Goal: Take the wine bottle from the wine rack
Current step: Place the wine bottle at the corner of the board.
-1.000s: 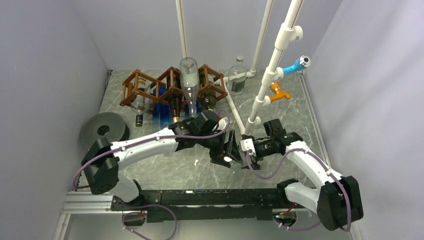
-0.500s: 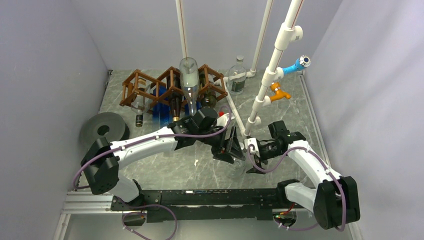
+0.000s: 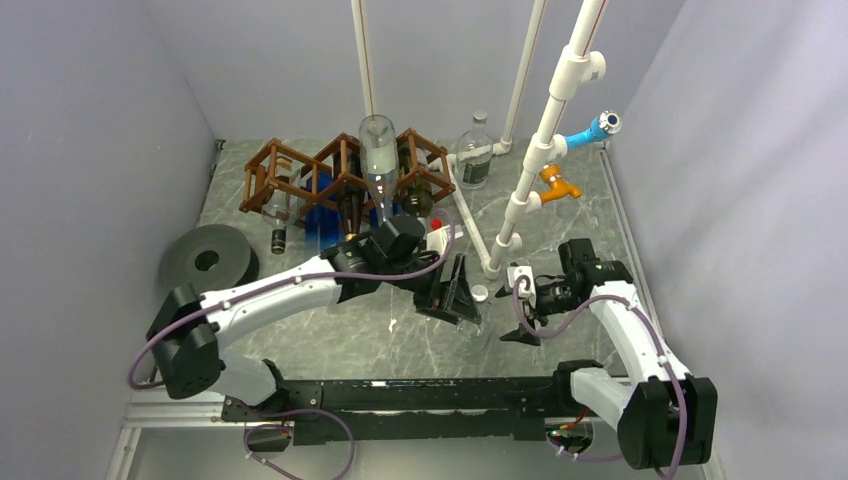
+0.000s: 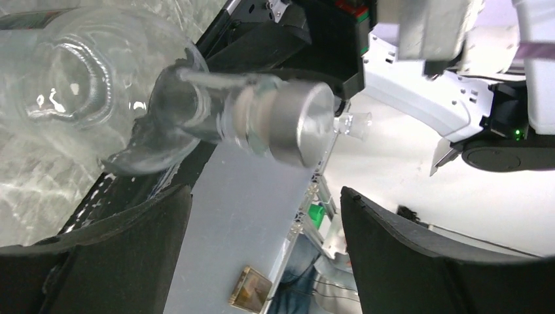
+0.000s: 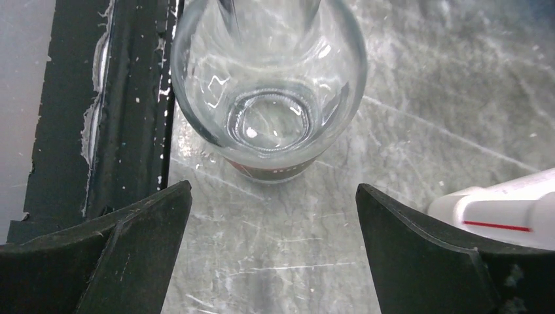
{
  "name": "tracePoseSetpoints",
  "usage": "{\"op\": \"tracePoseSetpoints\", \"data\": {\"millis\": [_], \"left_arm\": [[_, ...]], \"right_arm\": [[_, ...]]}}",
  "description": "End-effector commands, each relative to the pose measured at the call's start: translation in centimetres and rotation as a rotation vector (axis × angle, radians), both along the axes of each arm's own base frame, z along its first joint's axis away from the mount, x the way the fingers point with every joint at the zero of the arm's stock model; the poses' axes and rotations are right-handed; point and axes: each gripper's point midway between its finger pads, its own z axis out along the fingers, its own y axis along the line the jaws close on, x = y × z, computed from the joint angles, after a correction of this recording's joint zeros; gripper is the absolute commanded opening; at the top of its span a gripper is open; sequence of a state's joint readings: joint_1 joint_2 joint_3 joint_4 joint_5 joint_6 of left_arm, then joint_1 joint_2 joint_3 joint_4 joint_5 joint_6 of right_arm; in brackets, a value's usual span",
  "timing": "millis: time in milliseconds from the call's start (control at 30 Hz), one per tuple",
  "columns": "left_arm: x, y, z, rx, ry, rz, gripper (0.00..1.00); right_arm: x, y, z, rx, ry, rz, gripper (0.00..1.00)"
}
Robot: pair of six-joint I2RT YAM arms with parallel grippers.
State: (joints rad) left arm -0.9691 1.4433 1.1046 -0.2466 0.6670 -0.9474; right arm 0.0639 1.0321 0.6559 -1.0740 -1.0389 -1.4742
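We see the left arm (image 3: 290,287) stretched rightward across the middle, the left gripper (image 3: 460,298) with jaws spread wide. The right arm (image 3: 640,335) folds inward; the right gripper (image 3: 522,325) angles down-left, jaws equally wide, near its partner.

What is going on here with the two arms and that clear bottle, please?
A clear glass bottle with a silver cap appears to stand upright on the marble table, out in front of the wine rack and between the two arms. The left gripper is open by the bottle's neck, and the right gripper is open facing its body. Neither holds it. Other bottles rest on the rack.
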Motion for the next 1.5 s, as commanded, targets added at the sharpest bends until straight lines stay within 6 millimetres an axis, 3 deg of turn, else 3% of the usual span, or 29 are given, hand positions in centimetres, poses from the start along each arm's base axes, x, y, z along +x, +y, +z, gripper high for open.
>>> {"op": "tracePoseSetpoints", "data": {"millis": [0,167,333,633,867,1233,1467], "left_arm": [[0.4,2.0,2.2,-0.044,-0.184,0.027,0.9],[1.0,3.9,3.2,-0.066,-0.313,0.089,0.92],[3.3,7.1,4.1,-0.006,-0.486,0.247,0.92],[5.4,13.3,6.1,-0.003,-0.688,0.524,0.95],[5.6,16.5,6.1,-0.012,-0.726,0.649,1.0],[5.8,17.4,5.4,0.049,-0.747,0.656,1.0],[5.8,17.9,5.2,0.049,-0.754,0.669,1.0]], "right_arm": [[0.0,0.9,4.3,0.079,-0.038,0.006,0.99],[-1.0,1.4,7.1,0.126,-0.031,0.024,0.99],[-1.7,2.3,9.6,0.154,-0.025,0.06,0.99],[-0.8,4.3,12.2,0.161,-0.012,0.108,0.98],[-0.3,5.6,12.0,0.15,0.006,0.135,0.96],[-0.1,7.7,10.7,0.095,0.003,0.181,0.82],[-0.3,7.7,9.7,0.078,-0.008,0.185,0.69]]}}
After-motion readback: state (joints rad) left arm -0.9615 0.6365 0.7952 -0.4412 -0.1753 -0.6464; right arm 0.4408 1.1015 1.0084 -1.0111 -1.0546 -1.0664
